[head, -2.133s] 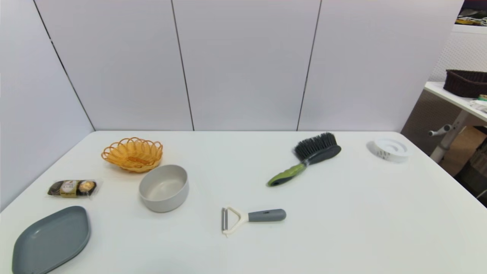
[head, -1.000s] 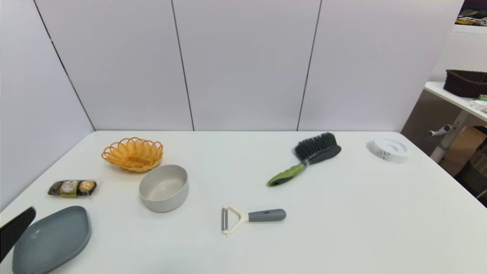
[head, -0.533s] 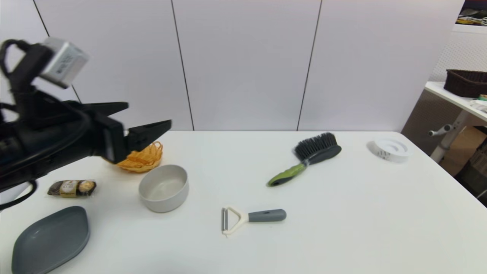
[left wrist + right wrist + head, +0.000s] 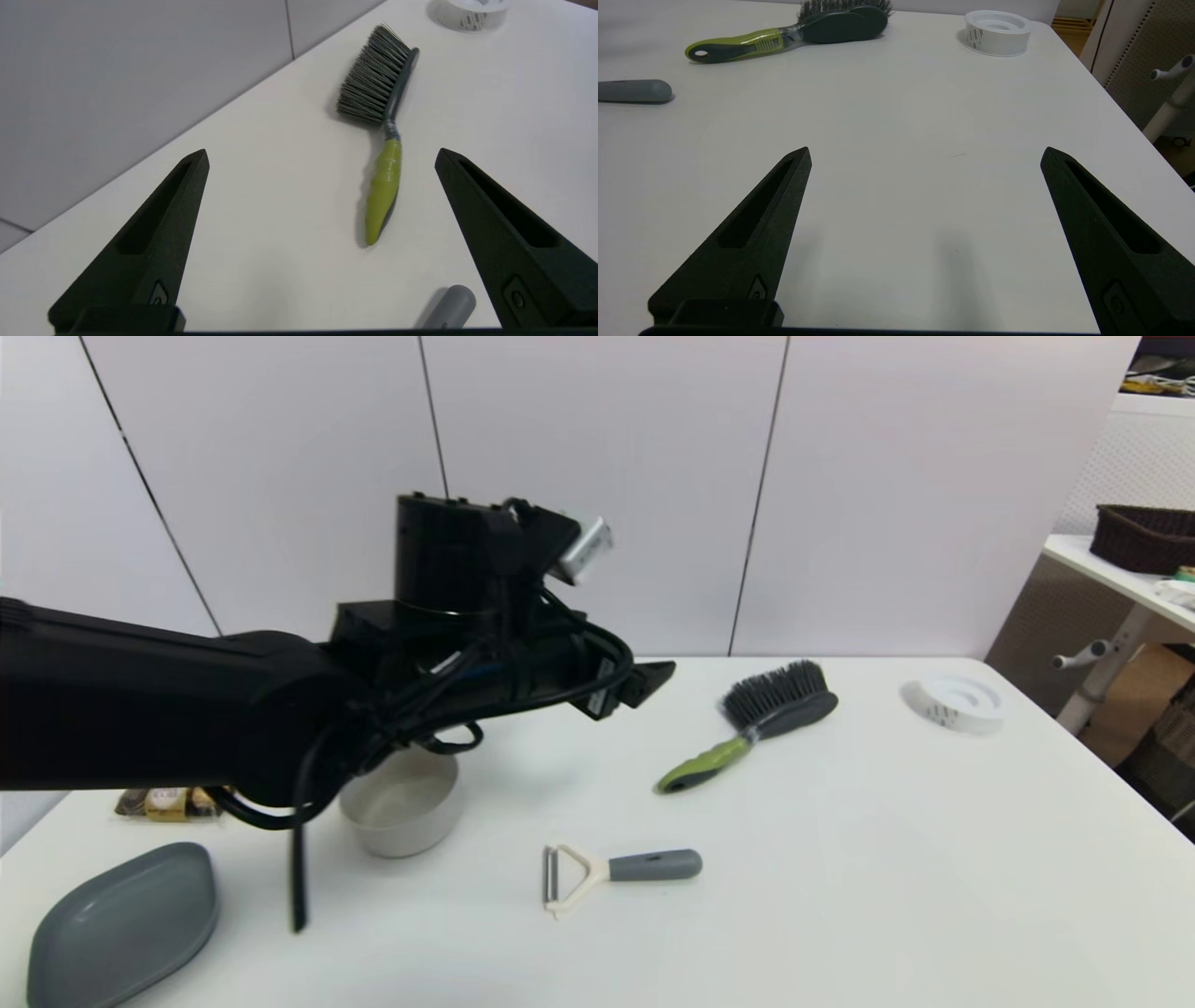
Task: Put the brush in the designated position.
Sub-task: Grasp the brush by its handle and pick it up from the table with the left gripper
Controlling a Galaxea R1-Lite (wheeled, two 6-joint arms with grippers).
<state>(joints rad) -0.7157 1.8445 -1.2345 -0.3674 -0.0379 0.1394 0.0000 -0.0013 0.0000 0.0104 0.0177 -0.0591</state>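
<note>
Illumination is bright, even and overhead, casting soft shadows beneath the left arm [image 4: 187, 719] on the white table [image 4: 887, 859], with slight motion blur and no harsh glare.

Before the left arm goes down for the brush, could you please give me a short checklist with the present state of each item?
1. Left tool open wide: ok.
2. Brush lying free on the table, nothing on it: ok.
3. Brush handle lined up between the left fingers: ok, though off-centre, nearer one finger.
4. Peeler clear of the brush: ok.
5. Right tool away from the brush, open: ok.
6. Designated position identified: cannot tell.
</note>
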